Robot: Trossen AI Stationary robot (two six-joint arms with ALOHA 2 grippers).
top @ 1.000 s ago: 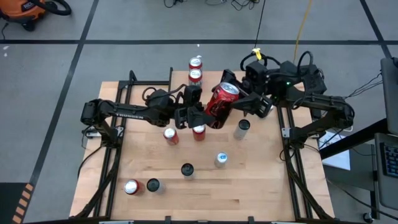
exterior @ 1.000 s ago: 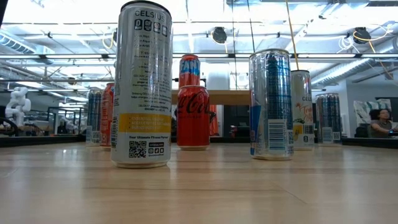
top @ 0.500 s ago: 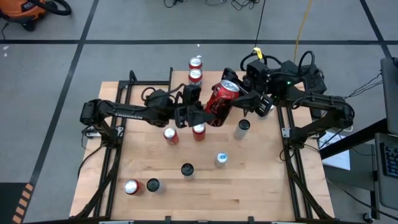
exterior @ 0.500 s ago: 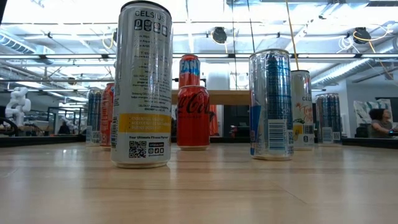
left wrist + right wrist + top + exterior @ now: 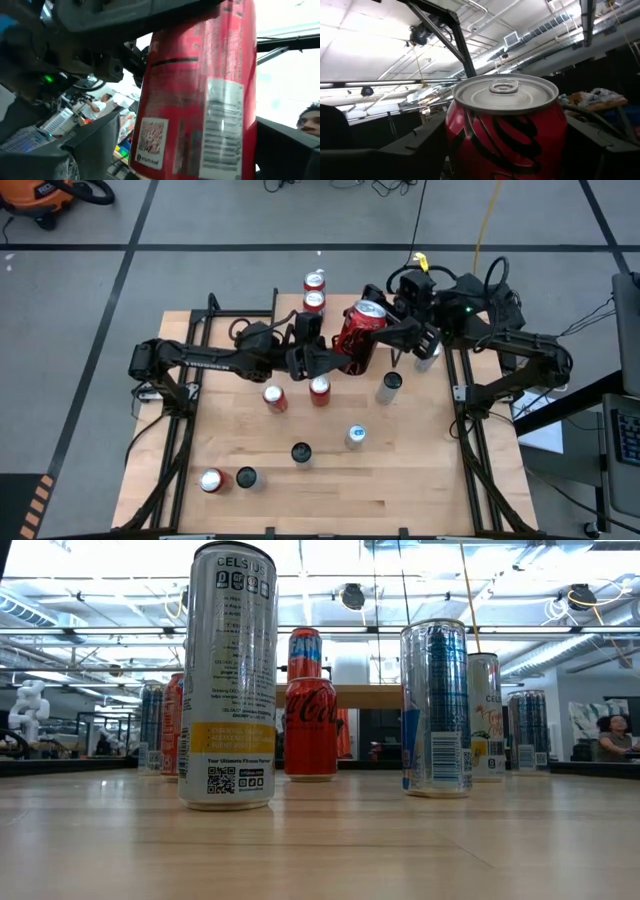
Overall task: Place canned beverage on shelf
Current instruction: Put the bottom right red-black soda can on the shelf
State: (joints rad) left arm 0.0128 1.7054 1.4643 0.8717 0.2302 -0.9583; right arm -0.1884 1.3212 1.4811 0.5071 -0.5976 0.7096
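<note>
Both end effectors flank the raised red can (image 5: 360, 332) midair.

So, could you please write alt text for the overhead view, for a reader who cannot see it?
Seen from above, a large red can is held in the air between the two robot arms, the right hand gripping it and the left hand open beside it. Two red cans stand at the wooden table's far edge, and at least eight more cans stand scattered nearer.

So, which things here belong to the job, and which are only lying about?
Job: red can, between left gripper and right gripper; shelf at the back.
Lying about: white Celsius can, blue can, Coca-Cola can, all standing on the table.
</note>
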